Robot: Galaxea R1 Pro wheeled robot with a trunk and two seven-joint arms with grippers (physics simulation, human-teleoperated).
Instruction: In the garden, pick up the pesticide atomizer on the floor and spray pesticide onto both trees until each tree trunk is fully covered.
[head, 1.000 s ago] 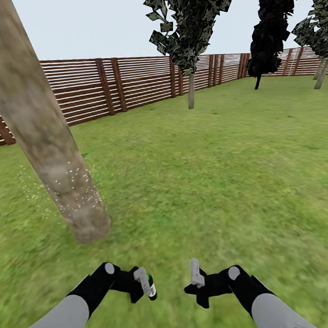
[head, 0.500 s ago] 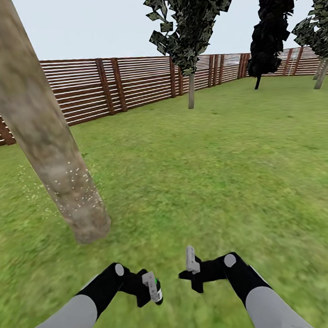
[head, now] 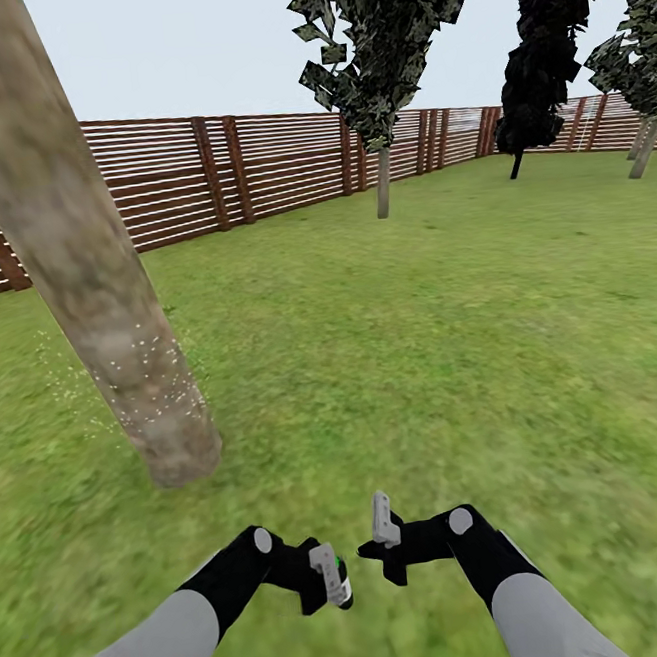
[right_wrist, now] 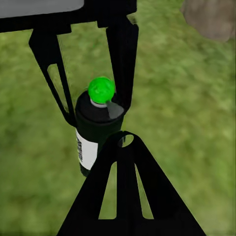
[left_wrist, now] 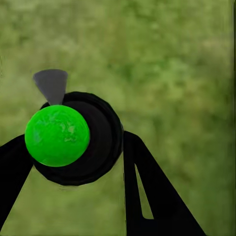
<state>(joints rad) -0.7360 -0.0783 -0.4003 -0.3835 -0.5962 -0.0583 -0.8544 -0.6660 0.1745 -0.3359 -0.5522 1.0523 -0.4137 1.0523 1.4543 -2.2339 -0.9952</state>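
1. In the head view, the left gripper (head: pixel 336 581) is low and near, just left of the middle. It is clamped on the pesticide atomizer (head: pixel 338 575), which peeks out as a dark bottle with a bit of green on top.
2. The right gripper (head: pixel 385 524) is just to the right of it, close by but not touching. One pale finger sticks up. From the head view I cannot tell if its fingers are apart or together.
3. The left wrist view looks straight down on the pesticide atomizer (left_wrist: pixel 73 137). It shows a round green cap, a black round body and a small grey nozzle. The black fingers (left_wrist: pixel 147 191) press on both sides of it, with blurry grass behind.
4. The right wrist view shows the bottle (right_wrist: pixel 96 125) from the side, with a white label that no other view shows. The left claw's two black fingers (right_wrist: pixel 123 54) squeeze it.
5. The right claw's own black fingers (right_wrist: pixel 130 196) look like they meet at the tip, in front of the bottle.
6. A thick beige-grey tree trunk (head: pixel 81 262) stands far left, with small white specks low on its bark. Its base (right_wrist: pixel 211 17) also shows at an edge of the right wrist view.
7. The green grass floor (head: pixel 420 340) spreads out to a brown wooden fence (head: pixel 253 170) far away.
8. Dark thin trees (head: pixel 377 53) stand by the fence.
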